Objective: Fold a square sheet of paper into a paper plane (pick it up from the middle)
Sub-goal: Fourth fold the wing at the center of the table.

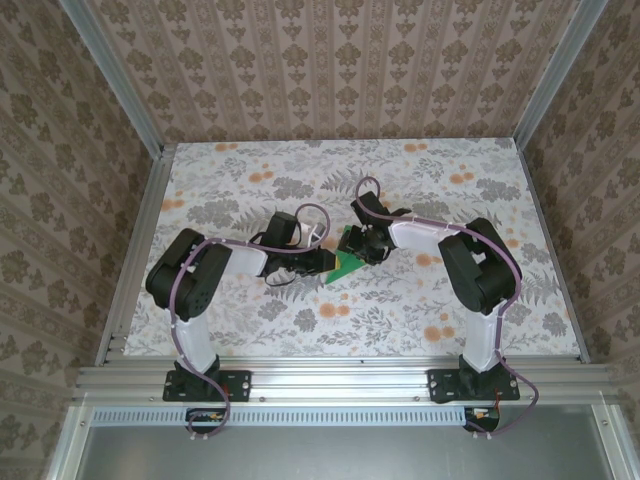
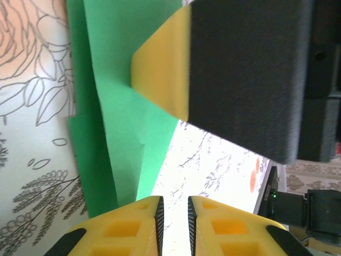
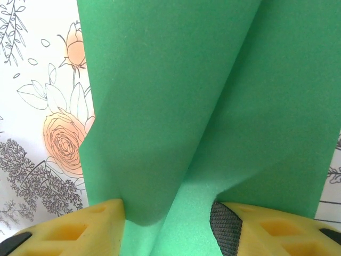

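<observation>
Lying near the middle of the floral bench [image 1: 230, 180], the partly folded green paper sheet [image 1: 345, 264] sits between the tips of the two arms. The right tool [image 3: 166, 216] rests on it without gripping: its yellow fingers [image 3: 96, 224] stand well apart. The left tool [image 2: 175, 208] has its jaws nearly together, with a thin slit through which bare bench shows. The sheet's edge runs under one of its fingers.
</observation>
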